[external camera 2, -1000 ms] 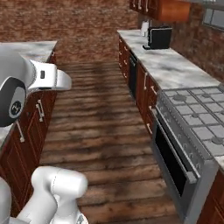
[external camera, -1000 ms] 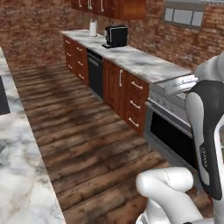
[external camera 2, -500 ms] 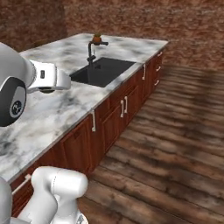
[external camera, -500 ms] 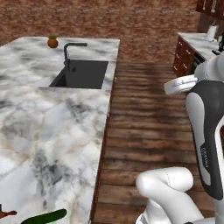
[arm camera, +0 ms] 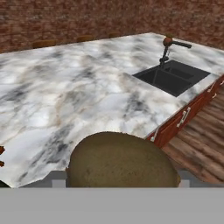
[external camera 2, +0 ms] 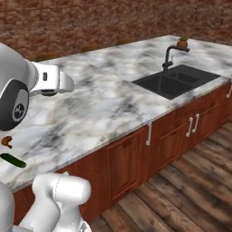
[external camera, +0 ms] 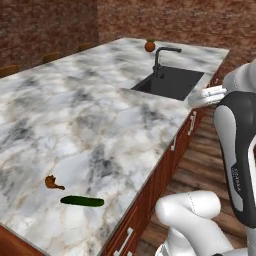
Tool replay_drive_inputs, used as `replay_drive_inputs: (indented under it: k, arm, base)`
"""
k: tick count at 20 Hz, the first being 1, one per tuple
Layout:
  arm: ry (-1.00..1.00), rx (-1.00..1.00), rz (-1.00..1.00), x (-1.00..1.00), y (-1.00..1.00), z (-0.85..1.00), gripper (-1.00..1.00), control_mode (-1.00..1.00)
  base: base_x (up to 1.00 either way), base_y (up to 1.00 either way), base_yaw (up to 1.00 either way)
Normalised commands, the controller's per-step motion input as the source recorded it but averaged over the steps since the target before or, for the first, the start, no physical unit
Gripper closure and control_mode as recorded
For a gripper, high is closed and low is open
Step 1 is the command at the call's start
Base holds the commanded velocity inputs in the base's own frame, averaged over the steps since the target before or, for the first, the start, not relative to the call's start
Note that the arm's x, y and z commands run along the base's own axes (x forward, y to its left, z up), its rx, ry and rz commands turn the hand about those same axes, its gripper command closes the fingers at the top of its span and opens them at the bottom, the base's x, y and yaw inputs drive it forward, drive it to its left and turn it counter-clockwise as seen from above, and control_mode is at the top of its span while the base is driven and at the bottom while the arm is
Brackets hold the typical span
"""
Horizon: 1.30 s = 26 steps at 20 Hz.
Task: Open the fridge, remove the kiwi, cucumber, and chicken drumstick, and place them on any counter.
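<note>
The olive-brown kiwi (arm camera: 121, 158) sits between my gripper's (arm camera: 122, 176) fingers, close in the bottom of the hand view, with the gripper shut on it. My hand (external camera: 206, 95) hangs over the near right edge of the white marble counter (external camera: 100, 110), beside the sink. On the counter's near left corner the dark green cucumber (external camera: 82, 201) lies flat, and the reddish-brown chicken drumstick (external camera: 52, 183) lies just behind it. Both also appear at the left edge of the right base view, cucumber (external camera 2: 12, 160) and drumstick (external camera 2: 6, 141). The fridge is out of view.
A black sink (external camera: 170, 82) with a dark faucet (external camera: 162, 55) is set into the counter's far right part. An orange-red round fruit (external camera: 149, 46) stands behind the faucet. Wood cabinet fronts (external camera 2: 172, 140) drop to a plank floor (external camera 2: 190, 190) on the right.
The whole picture has swung as the base turned, from the wall cabinets and stove to the island. The cucumber and drumstick have come into view.
</note>
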Motion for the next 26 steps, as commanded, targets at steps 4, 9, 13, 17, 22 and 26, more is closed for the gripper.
replay_drive_inputs:
  k: [4, 9, 13, 17, 22, 26]
  arm:
    - [0.00, 0.00, 0.00, 0.00, 0.00, 0.00, 1.00, 1.00]
    - [0.00, 0.00, 0.00, 0.00, 0.00, 0.00, 1.00, 1.00]
    - [0.00, 0.00, 0.00, 0.00, 0.00, 0.00, 1.00, 1.00]
    - [0.09, -0.08, 0.06, 0.00, 0.17, -0.17, 1.00, -1.00]
    - [0.37, -0.35, 0.21, 0.08, 0.80, -0.83, 1.00, -1.00]
    - [0.55, -0.44, 0.32, 0.35, 0.82, -0.79, 1.00, -1.00]
  base:
    - [0.08, 0.09, 0.30]
    - [0.07, 0.25, 0.08]
    - [0.00, 0.47, 0.33]
    - [0.02, 0.41, 0.25]
    - [0.00, 0.00, 0.00]
    - [0.00, 0.00, 0.00]
